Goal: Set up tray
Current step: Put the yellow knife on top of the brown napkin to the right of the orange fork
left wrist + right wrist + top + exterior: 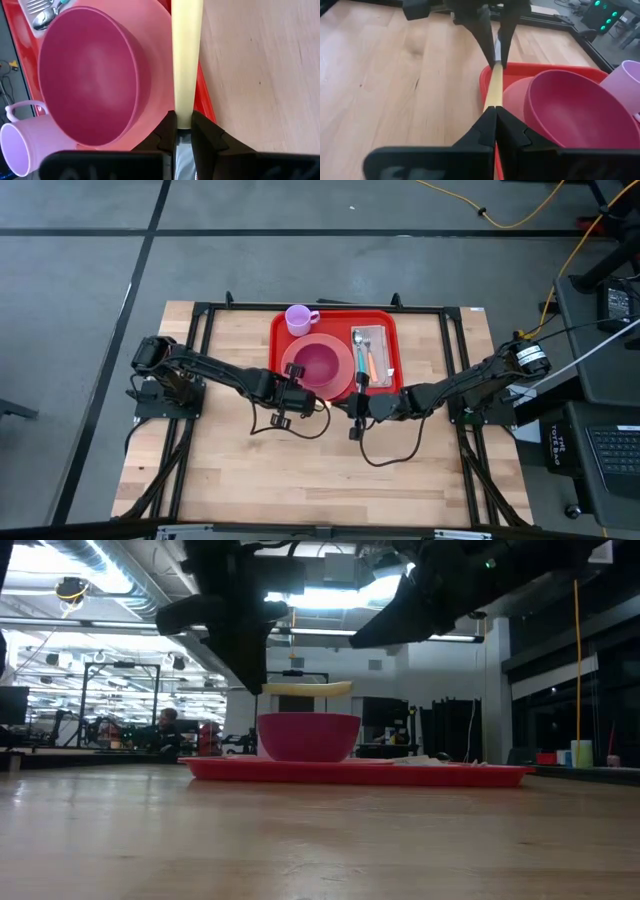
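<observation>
A bright red tray (pixel 385 320) lies at the table's far middle. On it rest a round pink plate (pixel 291 367) carrying a magenta bowl (pixel 322 365), a lilac mug (pixel 298 318) and cutlery on a grey napkin (pixel 368 350). A thin pale-yellow stick (pixel 305 688) hangs level in the air above the tray's near rim, just in front of the bowl (pixel 308 737). My left gripper (pixel 184 122) is shut on one end of it, and my right gripper (pixel 495 111) is shut on nothing, just above the other end. The two grippers face each other. My left gripper pinches the stick's left end (pixel 184 107) between its two fingers, reaching steeply down from the table's left. The stick is lifted clear and level. My right gripper is shut and empty just above the stick's right end (pixel 493 102), slanting down from the table's right toward the stick, which runs straight to the left gripper (pixel 496 62).
Bare wood lies near of the tray and to both sides. A black frame borders the table (pixel 200 310). Cables loop on the table under both wrists (pixel 385 455). The bowl's rim stands close below the stick.
</observation>
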